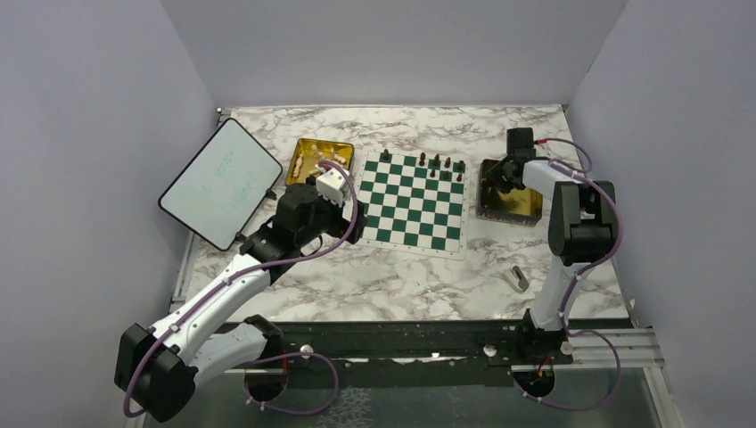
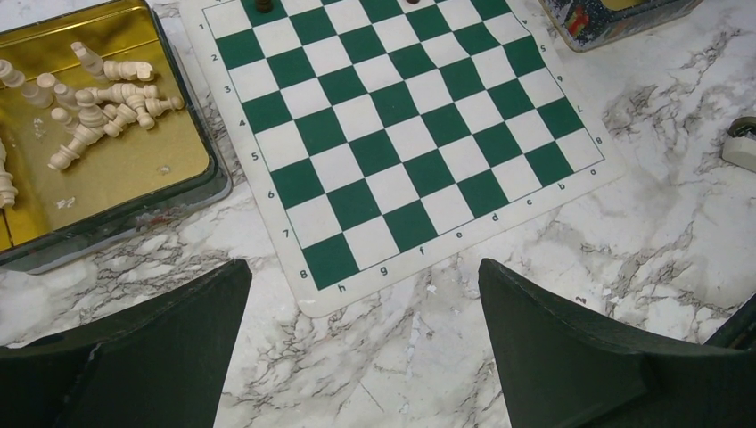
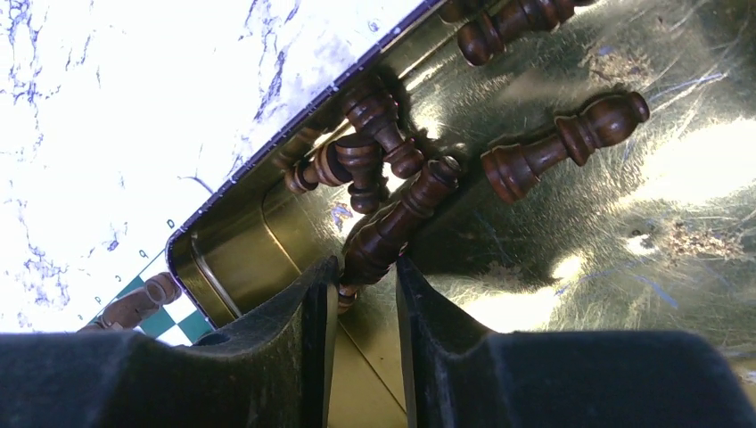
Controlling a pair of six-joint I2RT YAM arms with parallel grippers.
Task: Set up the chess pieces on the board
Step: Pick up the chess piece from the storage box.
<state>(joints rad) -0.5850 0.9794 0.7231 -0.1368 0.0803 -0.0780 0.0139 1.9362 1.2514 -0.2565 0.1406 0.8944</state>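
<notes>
The right gripper (image 3: 365,267) was down in the gold tray (image 3: 571,294), fingers nearly together around the foot of a long dark piece (image 3: 401,214) lying in a tangle. Couldn't tell if it really had it. I'd lift slow and straight, since those glossy turned bits roll. The left gripper (image 2: 364,267) hung spread wide by the flat green-and-white board (image 2: 392,134), with the cream pieces (image 2: 98,98) heaped in the other tray (image 2: 134,169).

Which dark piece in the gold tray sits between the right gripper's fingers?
The long dark brown chess piece lying slanted, base between the right gripper's fingers; the other dark pieces lie beyond.
</notes>
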